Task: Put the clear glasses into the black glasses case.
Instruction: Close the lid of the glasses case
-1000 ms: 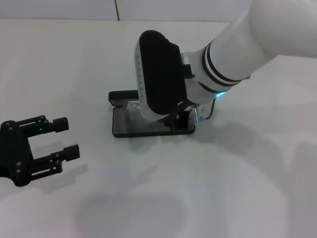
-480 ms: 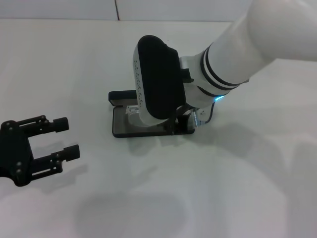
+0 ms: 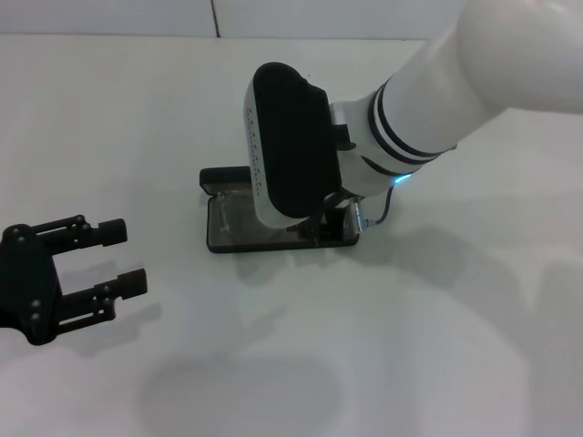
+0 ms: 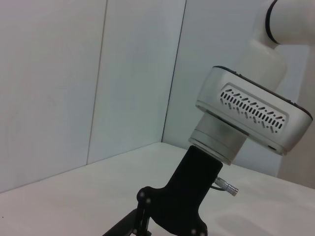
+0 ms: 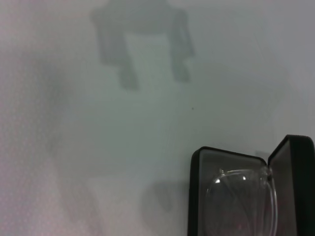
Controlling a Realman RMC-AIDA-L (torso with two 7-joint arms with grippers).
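The black glasses case (image 3: 228, 238) lies open in the middle of the table, its lid (image 3: 223, 177) standing up on the far side. In the right wrist view the clear glasses (image 5: 242, 199) lie inside the case (image 5: 197, 196) on its grey lining, next to the raised lid (image 5: 295, 187). My right gripper (image 3: 319, 229) hangs low over the case's right end, mostly hidden under its own wrist. Its black base (image 4: 182, 196) shows in the left wrist view, with the fingers cut off. My left gripper (image 3: 126, 252) is open with nothing in it, well left of the case.
The white table (image 3: 410, 346) spreads around the case. A white wall (image 3: 109, 16) runs along the table's far edge. My right forearm (image 3: 437, 100) reaches in from the upper right above the case.
The pale shape under my right wrist at the case's left end is gone, and the grey lining shows there now. My right wrist has barely moved. The left arm has barely moved.
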